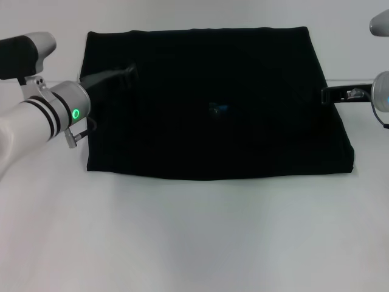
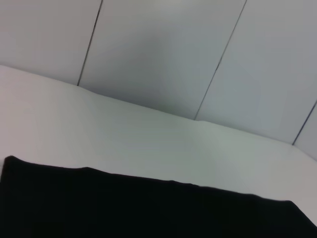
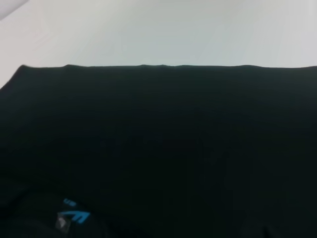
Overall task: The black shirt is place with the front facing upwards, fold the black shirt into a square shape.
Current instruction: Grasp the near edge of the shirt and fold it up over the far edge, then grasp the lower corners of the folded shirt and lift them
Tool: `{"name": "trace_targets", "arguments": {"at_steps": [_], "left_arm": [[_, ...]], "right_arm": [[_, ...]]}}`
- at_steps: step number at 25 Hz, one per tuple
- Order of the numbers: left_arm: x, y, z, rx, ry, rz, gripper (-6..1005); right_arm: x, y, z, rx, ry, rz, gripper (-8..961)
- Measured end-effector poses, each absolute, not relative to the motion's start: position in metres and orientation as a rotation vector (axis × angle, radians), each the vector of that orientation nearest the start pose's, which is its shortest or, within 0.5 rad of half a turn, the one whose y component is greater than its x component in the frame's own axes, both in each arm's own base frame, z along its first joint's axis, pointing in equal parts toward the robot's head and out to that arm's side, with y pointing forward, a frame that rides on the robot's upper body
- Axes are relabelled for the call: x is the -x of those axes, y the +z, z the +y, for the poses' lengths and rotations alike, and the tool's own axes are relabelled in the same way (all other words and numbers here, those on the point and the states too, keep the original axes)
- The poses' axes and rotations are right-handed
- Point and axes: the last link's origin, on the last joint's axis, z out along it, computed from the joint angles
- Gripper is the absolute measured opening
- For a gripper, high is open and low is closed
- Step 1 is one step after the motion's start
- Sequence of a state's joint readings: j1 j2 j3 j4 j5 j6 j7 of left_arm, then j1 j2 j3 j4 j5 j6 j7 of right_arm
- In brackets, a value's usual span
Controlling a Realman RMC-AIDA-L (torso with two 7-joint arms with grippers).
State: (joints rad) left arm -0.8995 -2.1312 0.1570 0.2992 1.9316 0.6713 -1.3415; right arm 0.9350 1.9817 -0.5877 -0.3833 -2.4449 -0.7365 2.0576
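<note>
The black shirt (image 1: 213, 103) lies flat on the white table as a folded, roughly rectangular block, with no lettering showing. Near its middle a small blue neck label (image 1: 219, 109) shows, and the right wrist view picks up the same label (image 3: 74, 217). My left gripper (image 1: 124, 74) reaches over the shirt's far left part, dark against the dark cloth. My right gripper (image 1: 328, 95) sits at the shirt's right edge, about halfway along it. The left wrist view shows a straight edge of the shirt (image 2: 148, 208) with bare table beyond it.
The white table (image 1: 194, 237) extends wide in front of the shirt and along its sides. A panelled grey wall (image 2: 163, 54) stands behind the table. My left arm (image 1: 42, 115) crosses the table's left side.
</note>
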Motion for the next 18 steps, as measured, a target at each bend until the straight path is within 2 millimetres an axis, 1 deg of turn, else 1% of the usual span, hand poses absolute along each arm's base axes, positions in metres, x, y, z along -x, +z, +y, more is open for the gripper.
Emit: {"name": "trace_targets", "arguments": {"at_steps": [4,7,9,10,12,18], "left_arm": [[0.246,-0.014,0.462,1.864,-0.725,-1.133,246],[0.248,-0.008,0.461,1.884,-0.753,-1.172,486],[0.249,-0.006,0.459,1.894,-0.762,-1.18,549],[0.251,0.003,0.454,1.912,-0.815,-1.175,580],[0.252,0.01,0.451,1.913,-0.848,-1.16,643],[0.259,0.03,0.436,1.909,-0.986,-1.141,641]], "right_arm": [[-0.248,0.019,0.472,2.141,0.221,1.117,361],[-0.248,0.026,0.468,2.139,0.246,1.113,485],[-0.249,0.031,0.465,2.134,0.265,1.111,568],[-0.25,0.033,0.464,2.132,0.273,1.111,581],[-0.249,0.036,0.462,2.135,0.288,1.11,608],[-0.243,0.044,0.459,2.179,0.307,1.131,687]]}}
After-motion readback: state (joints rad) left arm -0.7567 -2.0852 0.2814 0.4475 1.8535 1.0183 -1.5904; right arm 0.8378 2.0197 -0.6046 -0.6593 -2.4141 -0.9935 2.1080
